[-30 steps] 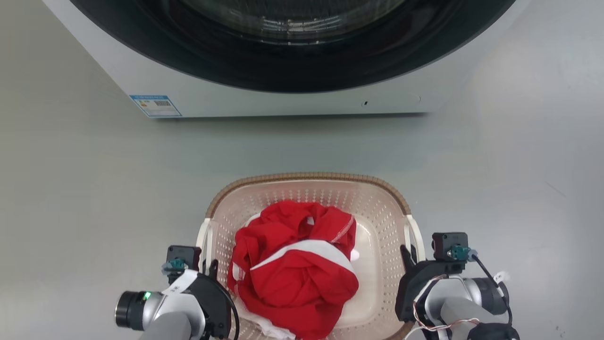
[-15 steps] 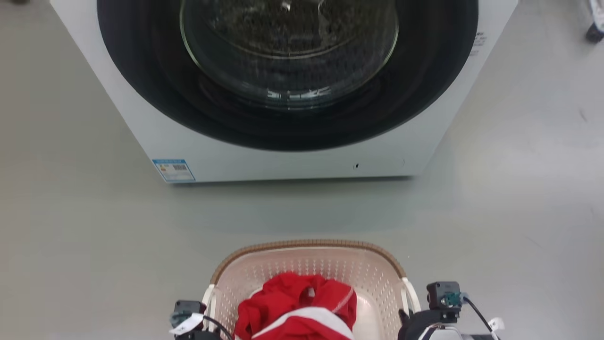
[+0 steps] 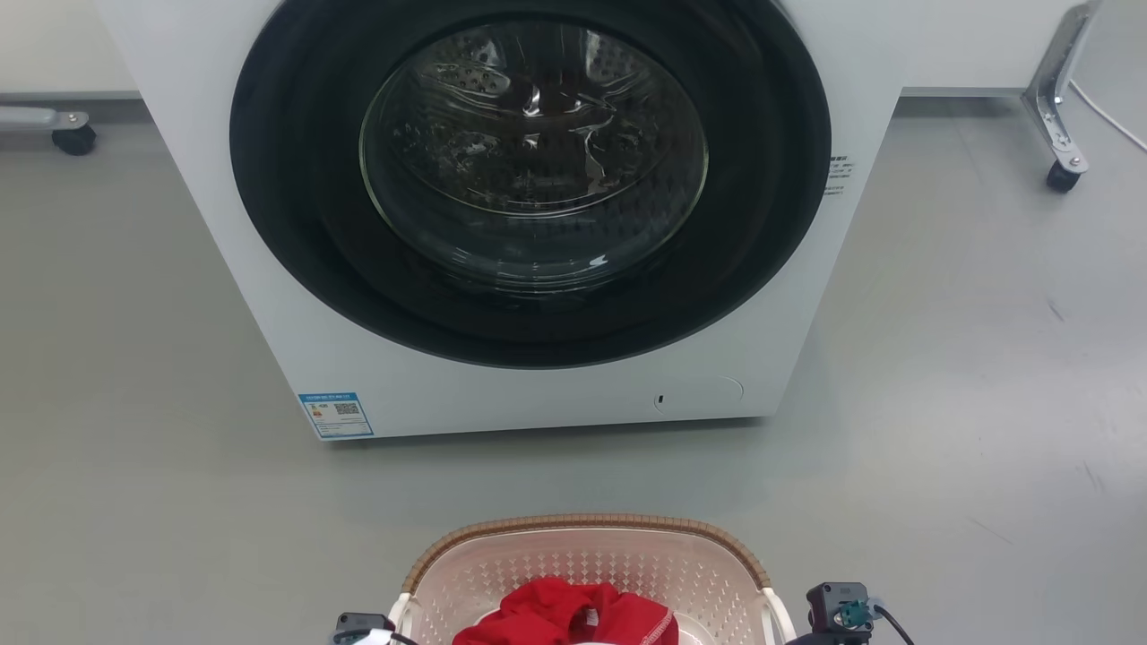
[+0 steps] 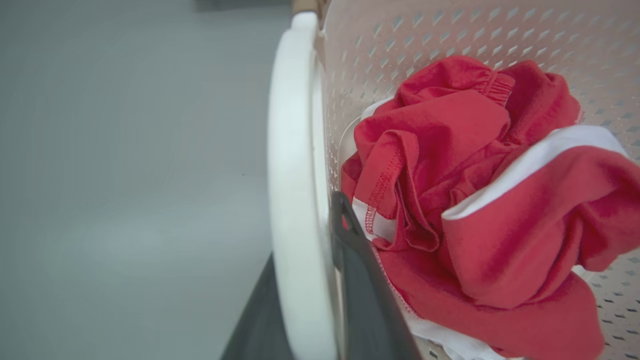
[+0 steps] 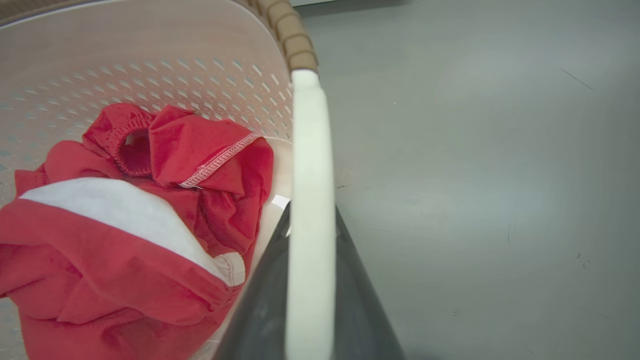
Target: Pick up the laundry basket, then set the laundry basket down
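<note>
Seen from the head, the laundry basket [image 3: 587,522] lies at the bottom edge. Its far woven rim faces the washer [image 3: 502,408], with a strip of grey floor [image 3: 573,475] between them and a red garment [image 3: 573,618] heaped inside the basket. The basket's near half is cut off here, so I cannot tell whether its base rests on the floor or hangs clear. In the left wrist view, the left pincer [image 4: 305,280] is clamped across the basket's white left handle [image 4: 292,150]. One dark finger is inside the basket wall, right against the garment, and the other is outside. In the right wrist view, the right pincer [image 5: 312,270] grips the white right handle [image 5: 310,150] with a finger on either side. The handle bar hides the contact faces, so the depth of the hold is hard to judge. The main risk is that the handles look smooth and narrow. If one arm rises faster than the other, the basket would tilt, a handle could slide through the fingers, and the garment could spill over the rim. The left inner finger could also snag the cloth, and carrying the basket forward carelessly would knock its far rim into the washer.
</note>
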Tool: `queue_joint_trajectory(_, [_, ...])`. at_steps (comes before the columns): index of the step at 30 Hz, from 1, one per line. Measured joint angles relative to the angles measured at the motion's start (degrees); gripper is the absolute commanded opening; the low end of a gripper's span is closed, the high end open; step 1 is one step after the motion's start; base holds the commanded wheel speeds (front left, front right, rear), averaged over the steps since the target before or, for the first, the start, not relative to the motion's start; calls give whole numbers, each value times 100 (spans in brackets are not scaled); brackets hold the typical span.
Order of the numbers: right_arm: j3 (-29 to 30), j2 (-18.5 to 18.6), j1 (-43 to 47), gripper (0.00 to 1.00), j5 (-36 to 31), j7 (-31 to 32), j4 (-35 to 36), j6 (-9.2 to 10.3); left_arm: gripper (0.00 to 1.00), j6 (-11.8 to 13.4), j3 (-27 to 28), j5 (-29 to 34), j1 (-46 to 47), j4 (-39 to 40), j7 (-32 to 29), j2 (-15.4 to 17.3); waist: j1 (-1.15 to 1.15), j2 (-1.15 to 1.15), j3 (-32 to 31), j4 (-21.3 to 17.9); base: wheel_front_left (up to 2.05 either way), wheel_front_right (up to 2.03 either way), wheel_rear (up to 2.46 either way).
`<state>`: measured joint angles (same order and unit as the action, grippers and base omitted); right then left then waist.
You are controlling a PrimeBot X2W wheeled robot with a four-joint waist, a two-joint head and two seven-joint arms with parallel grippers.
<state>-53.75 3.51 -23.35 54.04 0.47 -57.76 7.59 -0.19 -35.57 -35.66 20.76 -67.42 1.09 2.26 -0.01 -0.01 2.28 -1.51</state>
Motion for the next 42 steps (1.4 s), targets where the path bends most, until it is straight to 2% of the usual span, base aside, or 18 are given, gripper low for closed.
queue_joint_trajectory(42, [-449, 5, -306, 0, 503, -3, -212, 4, 0, 129, -275, -294, 127, -14, -100, -1, 1, 1, -50, -66, 0, 0, 0])
